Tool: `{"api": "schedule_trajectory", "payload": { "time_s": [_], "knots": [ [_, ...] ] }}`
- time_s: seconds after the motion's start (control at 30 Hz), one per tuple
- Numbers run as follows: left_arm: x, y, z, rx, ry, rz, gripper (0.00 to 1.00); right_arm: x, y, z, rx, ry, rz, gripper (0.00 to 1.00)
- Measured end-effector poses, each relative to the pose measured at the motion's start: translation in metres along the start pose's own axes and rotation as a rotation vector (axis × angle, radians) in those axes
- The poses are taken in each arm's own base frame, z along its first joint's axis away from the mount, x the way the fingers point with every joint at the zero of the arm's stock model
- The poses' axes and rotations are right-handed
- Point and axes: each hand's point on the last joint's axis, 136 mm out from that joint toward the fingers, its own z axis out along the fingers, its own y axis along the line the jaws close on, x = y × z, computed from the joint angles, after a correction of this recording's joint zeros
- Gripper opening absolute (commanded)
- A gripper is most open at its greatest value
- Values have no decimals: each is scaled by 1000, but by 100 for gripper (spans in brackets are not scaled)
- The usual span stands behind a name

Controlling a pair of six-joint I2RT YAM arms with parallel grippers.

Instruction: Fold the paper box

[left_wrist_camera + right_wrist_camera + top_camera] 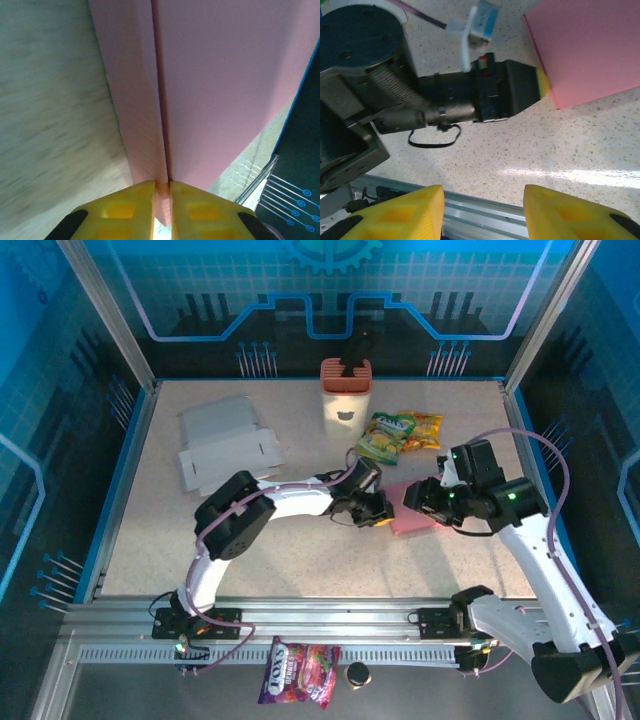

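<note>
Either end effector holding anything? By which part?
The left end effector pinches the pink paper box by a thin edge near its corner. The right end effector stands open, holding nothing.

Purple candy bag [300, 672] by my front rail: I make out big letters like "XOX", rest too small. Green snack bag [387, 436] on table: printed logo, too blurred for me to read.
</note>
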Motion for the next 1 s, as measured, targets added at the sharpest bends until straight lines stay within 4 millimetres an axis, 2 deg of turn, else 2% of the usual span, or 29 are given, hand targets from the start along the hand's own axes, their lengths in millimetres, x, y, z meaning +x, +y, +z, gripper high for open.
{"api": "schedule_trajectory", "payload": {
  "time_s": [0.2, 0.23, 0.3, 0.33, 0.43, 0.53, 0.63, 0.7, 0.77, 0.8, 0.83, 0.9, 1.0],
  "knots": [
    [-2, -29, 29, 47, 7, 11, 18, 3, -10, -13, 19, -19, 8, 46],
    [-2, -32, 31, 51, 8, 12, 21, 4, -12, -14, 22, -20, 11, 47],
    [-3, -34, 32, 53, 2, 18, 38, 6, -15, -17, 27, -21, 14, 48],
    [-4, -34, 32, 50, -2, 25, 42, 6, -15, -18, 29, -22, 14, 48],
    [-7, -31, 25, 29, -32, 48, 48, 5, -14, -21, 25, -30, 2, 50],
    [-6, -23, -7, -1, -75, 64, 50, 2, -10, -24, 15, -45, -13, 50],
    [-18, -18, -69, -12, -148, 35, 50, -2, -8, -24, 11, -60, -22, 52],
    [-44, -11, -129, 3, -245, 7, 54, -5, -8, -23, 24, -73, -37, 52],
    [-75, 9, -193, 1, -372, -21, 59, -6, -3, -19, 31, -79, -71, 50],
    [-92, 27, -230, -12, -447, -49, 58, -6, 2, -15, 30, -78, -96, 49],
    [-104, 43, -258, -32, -507, -71, 56, -5, 7, -12, 29, -75, -120, 49],
    [-129, 92, -318, -103, -622, -155, 54, -2, 19, -1, 25, -64, -165, 49],
    [-147, 164, -366, -221, -689, -289, 52, 0, 37, 17, 13, -47, -197, 50]
  ]
}}
